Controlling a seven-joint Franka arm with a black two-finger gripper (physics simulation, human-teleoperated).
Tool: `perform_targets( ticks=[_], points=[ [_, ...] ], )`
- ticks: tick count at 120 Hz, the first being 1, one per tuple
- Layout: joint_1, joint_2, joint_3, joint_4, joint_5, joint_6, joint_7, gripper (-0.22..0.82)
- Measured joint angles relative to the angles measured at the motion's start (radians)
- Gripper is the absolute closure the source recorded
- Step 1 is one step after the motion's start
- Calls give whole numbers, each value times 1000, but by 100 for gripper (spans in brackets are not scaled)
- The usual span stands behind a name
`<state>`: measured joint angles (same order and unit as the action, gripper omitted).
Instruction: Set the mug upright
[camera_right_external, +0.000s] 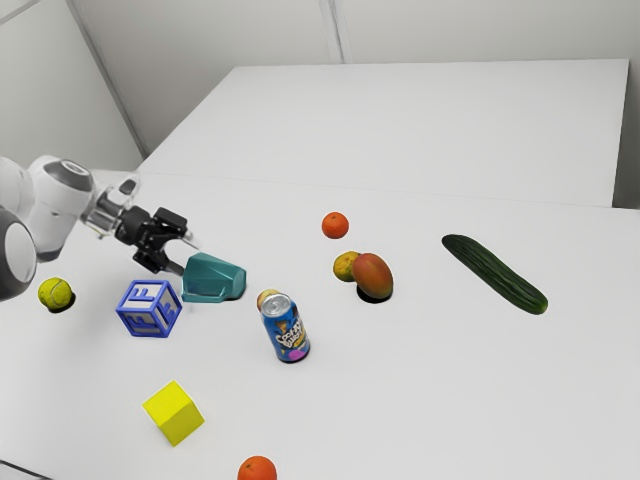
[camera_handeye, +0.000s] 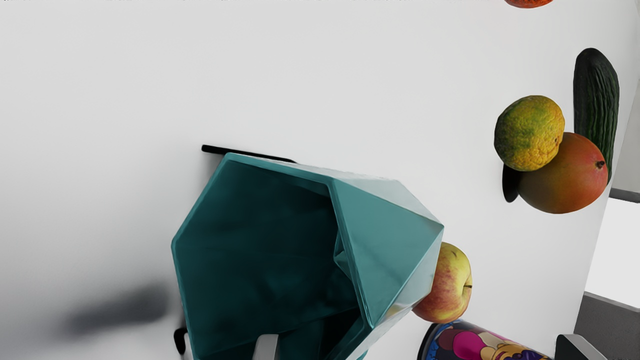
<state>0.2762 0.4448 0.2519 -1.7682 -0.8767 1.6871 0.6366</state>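
one teal, faceted, ceramic-looking mug, on its side on white, flat surface, rim facing black, two-fingered, metallic-tipped pincer, wide open, empty; step, apparently: grasp alignment; next: straddle wall, close, tip upright.

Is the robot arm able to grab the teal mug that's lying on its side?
Probably yes. The mug's open end faces the arm, the jaws stand open right by it, and I see nothing blocking the way between them.

Room, kind unclear (2 pale walls)
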Motion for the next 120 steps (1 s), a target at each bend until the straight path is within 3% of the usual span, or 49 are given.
perform_targets(
  ticks=[25, 37, 60, 77, 93, 120],
  points=[
    [-4, 18, -6, -2, -49, 1, 39, 0],
    [-5, 23, -6, -7, -63, -1, 54, 8],
    [-8, 22, -11, -7, -75, -6, 76, 49],
    [-11, 20, -11, -7, -78, -7, 88, 66],
    [-14, -3, -11, -7, -70, -7, 98, 73],
    [-86, -134, -17, -32, 38, 19, 70, 76]
  ],
)
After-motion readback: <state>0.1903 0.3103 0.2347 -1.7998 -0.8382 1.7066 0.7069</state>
